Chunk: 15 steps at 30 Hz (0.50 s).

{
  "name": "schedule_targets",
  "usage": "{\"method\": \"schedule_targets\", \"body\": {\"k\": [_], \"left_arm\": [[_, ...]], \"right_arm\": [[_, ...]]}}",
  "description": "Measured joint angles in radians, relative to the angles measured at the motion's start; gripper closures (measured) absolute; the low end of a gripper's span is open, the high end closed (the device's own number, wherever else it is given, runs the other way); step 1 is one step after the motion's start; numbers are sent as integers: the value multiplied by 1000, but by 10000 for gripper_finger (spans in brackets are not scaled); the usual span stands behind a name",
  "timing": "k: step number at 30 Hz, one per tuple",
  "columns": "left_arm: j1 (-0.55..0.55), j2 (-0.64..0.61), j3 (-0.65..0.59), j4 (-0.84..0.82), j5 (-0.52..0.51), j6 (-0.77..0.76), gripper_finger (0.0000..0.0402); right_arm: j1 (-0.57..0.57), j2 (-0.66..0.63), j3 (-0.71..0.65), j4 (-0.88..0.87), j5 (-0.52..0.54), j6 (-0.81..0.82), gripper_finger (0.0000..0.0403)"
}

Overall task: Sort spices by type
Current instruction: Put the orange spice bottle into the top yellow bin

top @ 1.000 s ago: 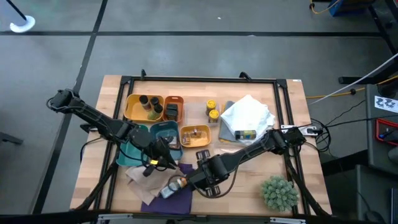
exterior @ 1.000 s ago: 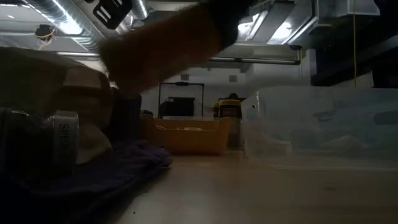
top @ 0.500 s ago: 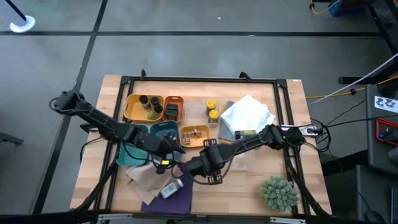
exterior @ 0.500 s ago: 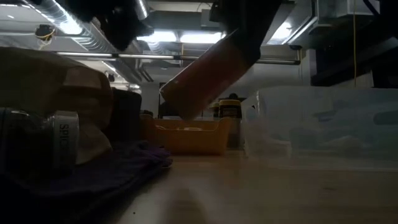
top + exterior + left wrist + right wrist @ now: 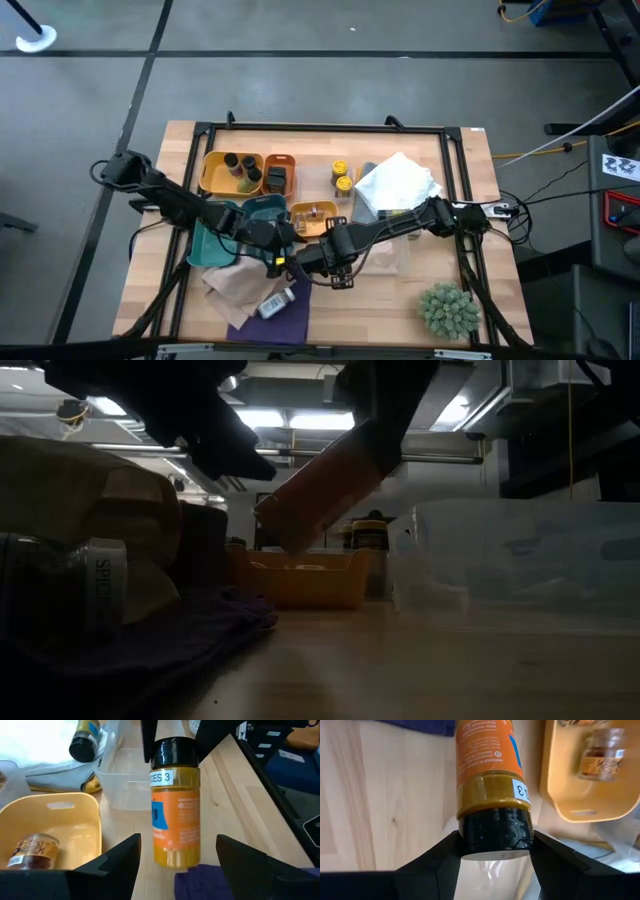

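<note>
An orange-labelled spice bottle point(image 5: 175, 815) with a black cap hangs in the air near the table's middle, and my right gripper point(image 5: 495, 836) is shut on it. My left gripper point(image 5: 177, 845) is open just short of the bottle's bottom end, one finger to each side, touching nothing. In the low view the bottle point(image 5: 325, 485) is tilted, cap end up. A small brown jar point(image 5: 32, 851) lies in a yellow tray point(image 5: 75, 802). A white-capped jar point(image 5: 272, 303) lies on its side on a purple cloth point(image 5: 290, 318). My right gripper pinches the bottle's black cap point(image 5: 470, 827) between its two fingers point(image 5: 440, 855), one on each side. The fingers come from above, pointing down. The bottle hangs below them, tilted, lifted clear of the table.
At the far left stand a yellow tray with dark bottles point(image 5: 232, 172), an orange tray point(image 5: 278, 175) and a teal tray point(image 5: 262, 212). Two yellow-capped jars point(image 5: 342, 175), a white bag point(image 5: 398, 185), a clear container point(image 5: 520, 565), a brown paper bag point(image 5: 235, 282) and a spiky plant point(image 5: 448, 308) also lie about.
My right gripper has carried the orange bottle toward the far edge, near the yellow tray. My left gripper has come down and toward the bottle. The white-capped jar stays on the cloth.
</note>
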Motion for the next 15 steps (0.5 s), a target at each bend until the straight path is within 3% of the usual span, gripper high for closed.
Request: {"method": "schedule_targets", "body": {"k": [15], "left_arm": [[0,24,0,45,14,-5,160]], "right_arm": [[0,0,0,132,92,5,191]]}}
